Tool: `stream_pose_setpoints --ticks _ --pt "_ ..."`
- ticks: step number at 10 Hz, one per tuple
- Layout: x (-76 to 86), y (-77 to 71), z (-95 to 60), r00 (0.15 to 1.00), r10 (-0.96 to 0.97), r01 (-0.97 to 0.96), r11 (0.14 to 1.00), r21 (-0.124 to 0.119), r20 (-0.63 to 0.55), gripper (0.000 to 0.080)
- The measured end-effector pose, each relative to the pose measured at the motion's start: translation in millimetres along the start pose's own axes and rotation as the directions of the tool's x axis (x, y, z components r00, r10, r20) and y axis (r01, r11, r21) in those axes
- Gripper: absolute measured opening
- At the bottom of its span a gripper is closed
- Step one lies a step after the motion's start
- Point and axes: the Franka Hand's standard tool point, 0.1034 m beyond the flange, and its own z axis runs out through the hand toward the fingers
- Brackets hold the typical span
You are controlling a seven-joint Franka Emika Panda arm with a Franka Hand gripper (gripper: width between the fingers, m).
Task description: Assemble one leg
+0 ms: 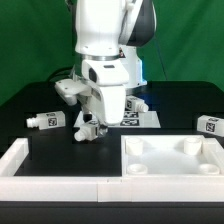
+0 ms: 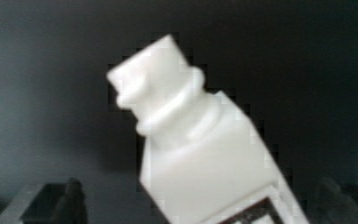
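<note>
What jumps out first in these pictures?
A big white robot arm bends over a small white leg in the middle of the black table. In the wrist view that leg looks huge and tilted, dark fingers either side. A white tray-like panel lies low on the exterior view's right.

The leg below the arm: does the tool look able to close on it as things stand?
Probably yes. In the wrist view the leg lies between the open fingers of the tool, with a dark gap on each side and nothing else close by. The tool is low, close to the table top.
</note>
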Motion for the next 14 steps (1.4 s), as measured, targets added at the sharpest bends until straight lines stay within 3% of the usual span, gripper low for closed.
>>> stream_pose_setpoints --ticks 2,4,7,9,10,11,12,14 --pt "-0.8 -1.1 1.5 1.0 0.007 -0.007 1.0 0.003 -0.001 0.0636" --pt "-0.8 -1.8 2.2 1.0 0.012 -0.012 1.0 0.004 -0.002 0.0322" --pt "-2.0 -2.2 1.7 0.999 0.047 -0.047 0.999 0.003 -0.003 0.0284" --pt "-0.7 1.7 -2.5 0.946 0.324 -0.324 0.946 -0.003 -0.006 0.0284" --pt "7.2 2.9 -3.3 0.865 0.502 -0.501 0.864 0.058 0.002 0.0284" --pt "4.9 8.9 -7.9 0.85 0.526 -0.525 0.846 0.092 0.015 0.0284" --pt "-3.6 5.2 -7.5 0.878 0.479 -0.478 0.876 0.063 -0.002 0.0284" --pt "-4.8 2.2 -5.9 0.869 0.494 -0.493 0.868 0.065 -0.002 0.0284"
